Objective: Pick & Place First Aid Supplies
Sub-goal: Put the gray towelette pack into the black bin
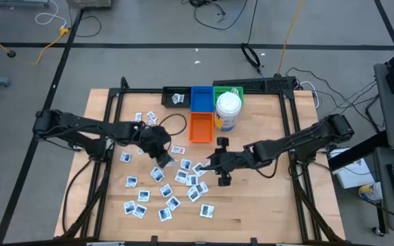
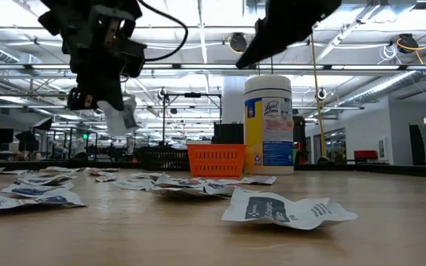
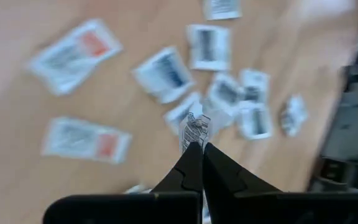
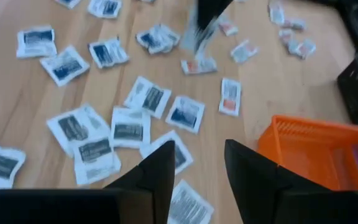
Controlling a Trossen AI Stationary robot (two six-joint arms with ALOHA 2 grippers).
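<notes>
clearly the left pincer (image 3: 197, 155) is pinching one packet (image 3: 194, 129) by its edge, above the tabletop (image 1: 265, 205), where the other packets (image 1: 166, 191) lie scattered. it looks light, thin and floppy, probably slippery, so an edge hold suits it. the right pincer (image 4: 199, 158) hangs spread and empty near the orange basket (image 4: 316, 149).

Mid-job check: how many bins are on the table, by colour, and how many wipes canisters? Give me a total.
Black bin: 1
Blue bin: 1
Green bin: 1
Orange bin: 1
White wipes canister: 1
Total: 5
</notes>
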